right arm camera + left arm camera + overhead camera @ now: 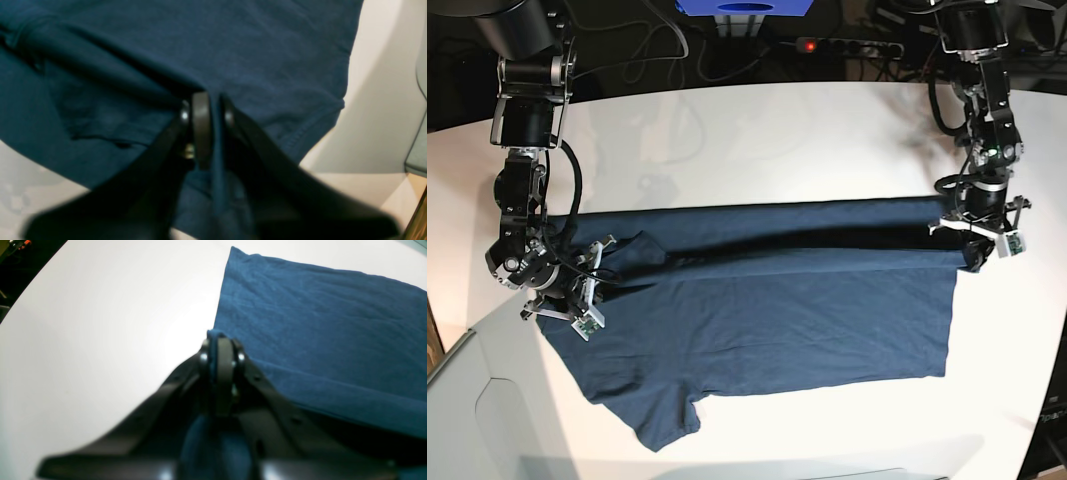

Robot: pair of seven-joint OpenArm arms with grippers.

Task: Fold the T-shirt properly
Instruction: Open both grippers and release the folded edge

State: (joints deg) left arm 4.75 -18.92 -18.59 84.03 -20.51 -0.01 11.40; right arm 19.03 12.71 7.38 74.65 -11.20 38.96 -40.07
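One dark navy T-shirt [767, 300] lies spread across one white table [757, 130]. Two black robot arms stand over it, one at the scene's left [527, 140] and one at the right [982, 90], each ending in a single gripper, two in all: the right gripper [577, 290] and the left gripper [977, 240]. One red-lit power strip [847, 45] sits at the far edge.

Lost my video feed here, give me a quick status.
Left hand and right hand each pinching cloth. Dark navy-blue cotton T-shirt partly lifted off white table, far edge folded over lengthwise. Nothing in the way.
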